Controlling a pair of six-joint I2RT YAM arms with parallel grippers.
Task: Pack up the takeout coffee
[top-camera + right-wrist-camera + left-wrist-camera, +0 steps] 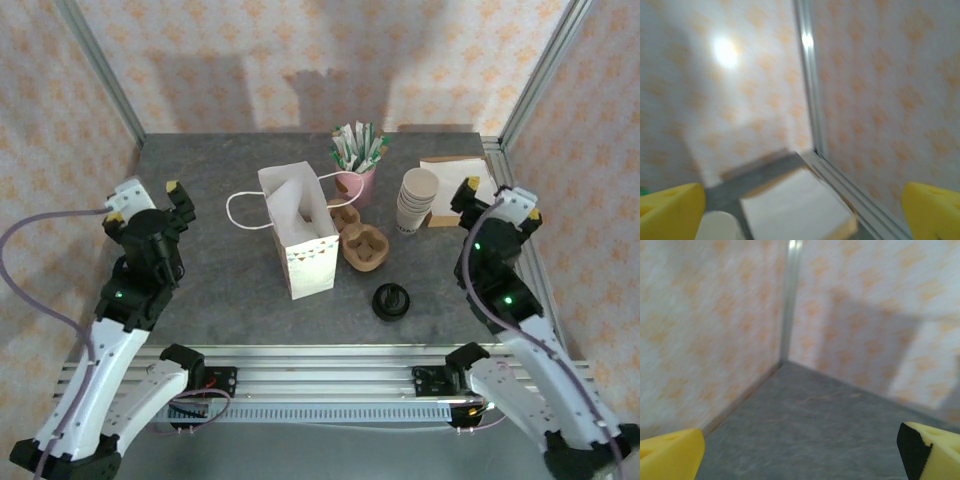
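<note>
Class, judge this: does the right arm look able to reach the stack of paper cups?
Probably yes: the open right gripper is well above and to the right of the stack of paper cups.

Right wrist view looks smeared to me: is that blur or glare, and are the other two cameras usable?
Right wrist: motion-blurred throughout, with a bright glare spot on the wall; the white paper stack is smeared. Left wrist: mildly soft, with broad shadows on the wall. Top external: sharp and well lit; the takeout coffee reads clearly.
</note>
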